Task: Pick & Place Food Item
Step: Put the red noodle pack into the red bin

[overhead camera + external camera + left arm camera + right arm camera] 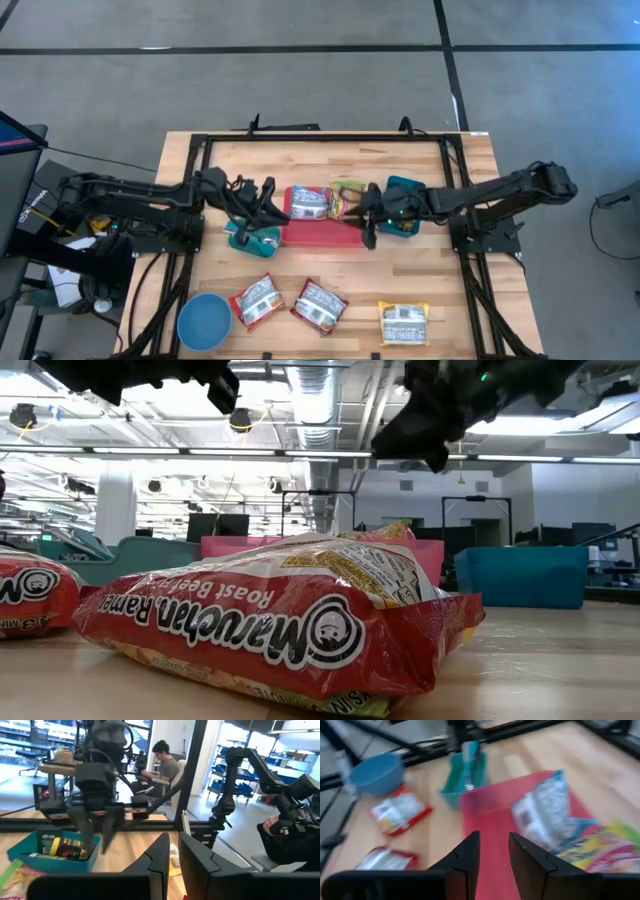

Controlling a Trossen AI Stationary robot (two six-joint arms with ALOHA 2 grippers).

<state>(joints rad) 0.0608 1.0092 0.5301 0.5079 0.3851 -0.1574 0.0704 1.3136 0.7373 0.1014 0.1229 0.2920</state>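
While hovering over the red tray's [320, 236] right end, right gripper [370, 228] with fingers parted and holding nothing. Left gripper [270, 203], fingers nearly pressed together and bare, poised above the teal bin [252, 238] beside the tray. Two food packets [318, 203] lying on the tray; two ramen packs [318, 305] nearer the front by the blue bowl [204, 321].

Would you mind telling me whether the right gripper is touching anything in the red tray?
Apart. In the right wrist view the right gripper hangs empty above the red tray, its fingers clear of the packets.
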